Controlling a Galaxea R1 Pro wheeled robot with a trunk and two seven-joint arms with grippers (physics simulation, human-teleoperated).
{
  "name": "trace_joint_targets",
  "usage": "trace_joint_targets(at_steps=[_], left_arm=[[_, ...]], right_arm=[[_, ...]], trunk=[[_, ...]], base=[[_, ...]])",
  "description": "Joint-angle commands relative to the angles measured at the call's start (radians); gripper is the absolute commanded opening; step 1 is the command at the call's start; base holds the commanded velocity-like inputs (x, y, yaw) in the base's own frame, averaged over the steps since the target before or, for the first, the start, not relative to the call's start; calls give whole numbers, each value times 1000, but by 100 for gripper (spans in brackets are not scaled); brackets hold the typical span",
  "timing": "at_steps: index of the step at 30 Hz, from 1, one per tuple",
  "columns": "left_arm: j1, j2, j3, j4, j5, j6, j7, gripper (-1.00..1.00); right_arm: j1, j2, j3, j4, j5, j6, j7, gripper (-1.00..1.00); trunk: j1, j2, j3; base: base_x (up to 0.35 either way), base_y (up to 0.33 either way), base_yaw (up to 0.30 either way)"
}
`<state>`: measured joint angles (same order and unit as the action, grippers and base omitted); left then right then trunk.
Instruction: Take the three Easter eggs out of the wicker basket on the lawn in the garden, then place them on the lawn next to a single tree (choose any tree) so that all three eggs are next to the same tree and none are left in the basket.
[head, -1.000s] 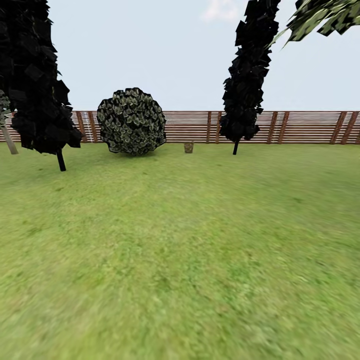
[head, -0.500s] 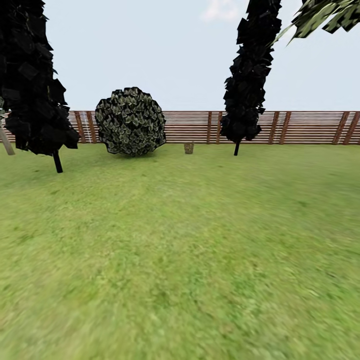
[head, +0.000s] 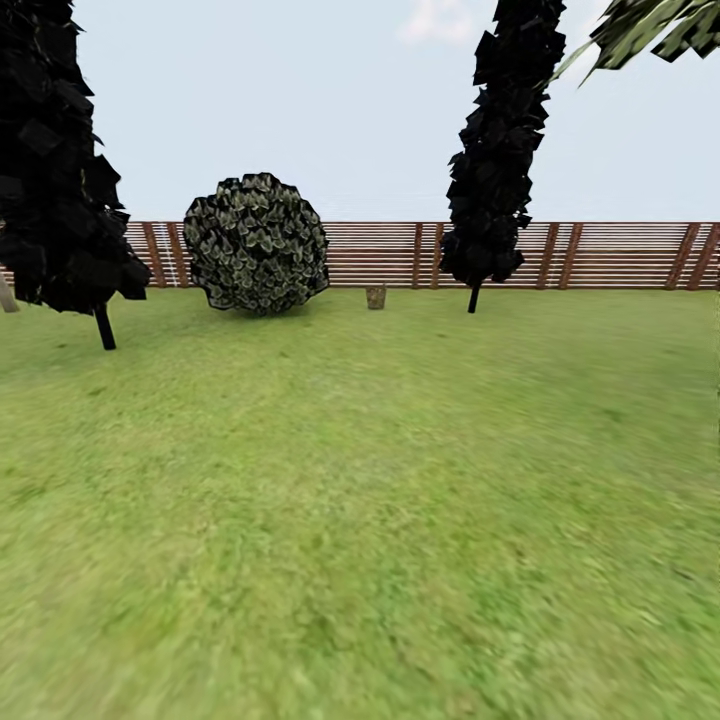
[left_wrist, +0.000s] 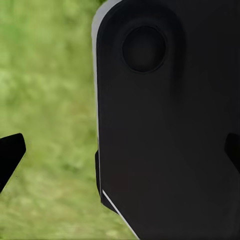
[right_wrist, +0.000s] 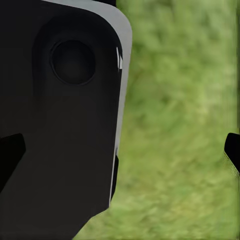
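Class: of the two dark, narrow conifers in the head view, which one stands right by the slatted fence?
The right-hand conifer: its trunk meets the grass at the fence. The left conifer stands nearer the camera.

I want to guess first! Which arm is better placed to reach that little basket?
Neither yet, maybe right. The wicker basket is far off by the fence, barely right of centre. Left gripper and right gripper both hang open over the lawn.

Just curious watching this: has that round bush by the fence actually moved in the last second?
No. The round bush only slides left against the fence because the camera moves; the near dark conifer slides left further.
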<state>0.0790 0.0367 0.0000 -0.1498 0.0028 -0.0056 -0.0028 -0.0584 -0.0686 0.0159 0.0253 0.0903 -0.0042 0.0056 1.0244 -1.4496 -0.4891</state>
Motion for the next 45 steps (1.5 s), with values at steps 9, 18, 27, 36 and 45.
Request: trace_joint_targets(at_steps=[9,18,27,36,45], left_arm=[[1,0,0,-2,0,-1,0,100],[1,0,0,-2,0,-1,0,100],[1,0,0,-2,0,-1,0,100],[1,0,0,-2,0,-1,0,100],[1,0,0,-2,0,-1,0,100]], right_arm=[[-1,0,1,2,9,0,-1,100],[-1,0,1,2,9,0,-4,100],[-1,1,1,2,9,0,-4,100],[-1,1,1,3,9,0,-4,100],[-1,1,1,3,9,0,-4,100]], trunk=[[1,0,-1],[1,0,-1],[1,0,-1],[1,0,-1],[1,0,-1]], base=[[328,0,-29],[328,0,-6],[328,0,0],[328,0,-8],[328,0,0]])
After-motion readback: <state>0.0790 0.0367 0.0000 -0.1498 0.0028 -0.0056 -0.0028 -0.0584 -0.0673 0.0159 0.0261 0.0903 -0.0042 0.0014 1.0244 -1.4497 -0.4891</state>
